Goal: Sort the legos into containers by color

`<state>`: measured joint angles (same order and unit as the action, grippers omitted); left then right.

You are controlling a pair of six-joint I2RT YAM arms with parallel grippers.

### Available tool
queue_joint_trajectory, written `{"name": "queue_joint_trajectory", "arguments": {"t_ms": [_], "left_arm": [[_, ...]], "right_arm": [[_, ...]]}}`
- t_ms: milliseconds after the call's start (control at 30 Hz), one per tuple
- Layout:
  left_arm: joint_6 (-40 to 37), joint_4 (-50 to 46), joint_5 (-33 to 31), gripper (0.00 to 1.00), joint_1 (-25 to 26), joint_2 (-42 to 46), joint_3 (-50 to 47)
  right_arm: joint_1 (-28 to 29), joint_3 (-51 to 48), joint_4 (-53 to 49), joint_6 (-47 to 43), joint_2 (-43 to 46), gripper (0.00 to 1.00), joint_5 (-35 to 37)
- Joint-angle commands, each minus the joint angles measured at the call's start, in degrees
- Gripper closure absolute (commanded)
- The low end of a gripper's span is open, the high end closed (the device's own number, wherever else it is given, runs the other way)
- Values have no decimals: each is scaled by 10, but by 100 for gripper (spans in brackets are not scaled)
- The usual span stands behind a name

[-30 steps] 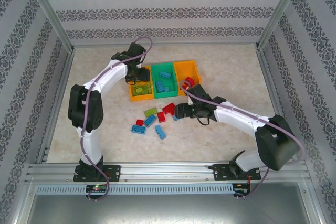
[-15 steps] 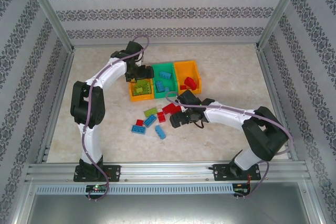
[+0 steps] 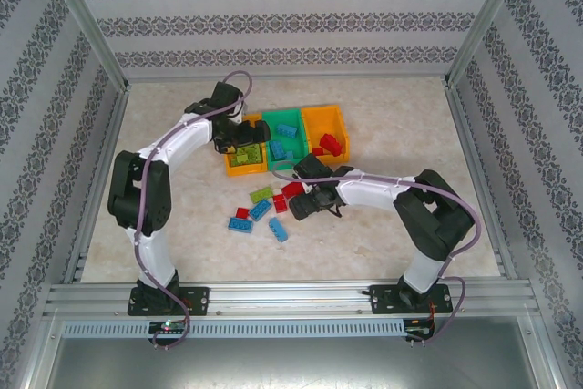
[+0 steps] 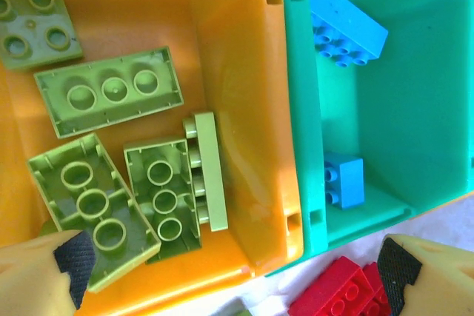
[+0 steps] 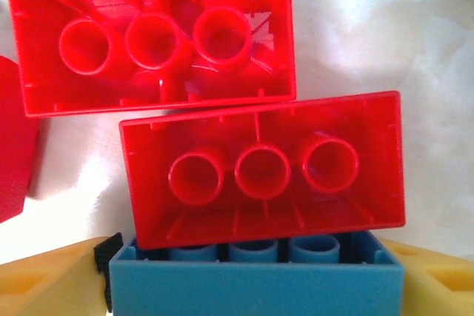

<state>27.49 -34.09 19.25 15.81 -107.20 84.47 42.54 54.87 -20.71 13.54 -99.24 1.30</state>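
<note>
Top external: left gripper (image 3: 241, 140) hangs over the left orange bin (image 3: 244, 169). The right gripper (image 3: 297, 207) sits low on the table (image 3: 392, 116) at the loose pile in front of the bins. Row order is left orange bin, green bin (image 3: 285, 117), right orange bin (image 3: 324, 117), with binned red bricks (image 3: 330, 143) in the last. Loose on the table are a lime brick (image 3: 261, 194), loose blue bricks (image 3: 278, 230) and a few red bricks (image 3: 242, 212). Left wrist: fingers (image 4: 44, 275) are spread wide with nothing between them, above the wall where the left orange and green bins meet. Several lime bricks (image 4: 107, 90) lie in the orange one, mostly hollow side up, and two binned blue bricks (image 4: 348, 27) lie in the green one. Right wrist: the fingers are closing on a blue brick (image 5: 255, 290) at its two ends. Two hollow-side-up red bricks (image 5: 263, 168) lie just beyond it, the nearer one right at its edge; actual contact is unclear.
</note>
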Motion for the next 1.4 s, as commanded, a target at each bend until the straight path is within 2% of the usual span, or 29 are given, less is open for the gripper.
{"name": "queue_joint_trajectory", "arguments": {"t_ms": [0,133,200,400,633,833,967,1200,1367], "left_arm": [[18,40,9,1,-7,40,-28],[21,46,11,1,-14,55,-50],[23,46,10,1,-16,60,-59],[13,52,5,1,-20,83,-94],[-22,37,-21,1,-21,123,-135],[-41,20,-31,0,-19,165,-182],[-44,16,-43,0,-17,203,-234],[-47,-23,-84,0,30,264,-292],[-17,-52,-123,0,74,313,-327]], "right_arm": [[9,12,-9,-11,-17,20,25],[11,7,-8,-11,-7,36,29],[14,5,-11,-12,3,41,30],[18,5,-22,-16,56,47,24],[-10,53,10,-6,95,47,-42],[-80,156,25,70,28,50,-142],[-108,234,19,119,-43,52,-177],[-121,344,-15,151,-160,51,-173],[-123,369,-18,173,-192,50,-149]]}}
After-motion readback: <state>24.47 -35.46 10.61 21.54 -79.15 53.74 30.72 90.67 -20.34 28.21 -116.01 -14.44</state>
